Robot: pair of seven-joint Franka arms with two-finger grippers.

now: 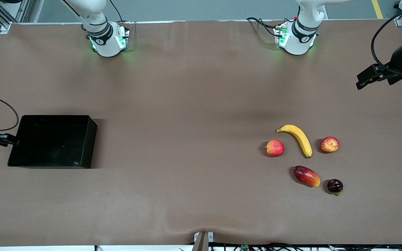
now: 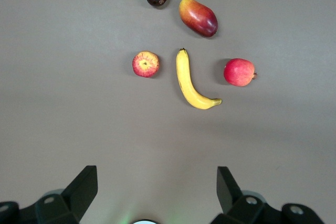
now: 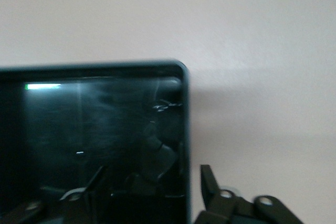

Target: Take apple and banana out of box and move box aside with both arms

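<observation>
While the banana [image 1: 297, 138] lies stem toward the box [image 1: 52, 141], the left gripper [image 2: 156, 192] hovers open; right gripper [image 1: 4, 139] straddles the box's wall, jaws parted.

Bare table [image 1: 187, 122] separates the box [image 1: 52, 141] from the banana [image 1: 300, 139], flanked by a pomegranate and an apple.

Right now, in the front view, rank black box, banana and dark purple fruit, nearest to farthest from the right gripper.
1. Black box, at the right gripper.
2. Banana, toward the left arm's end.
3. Dark purple fruit, nearer the camera.
</observation>
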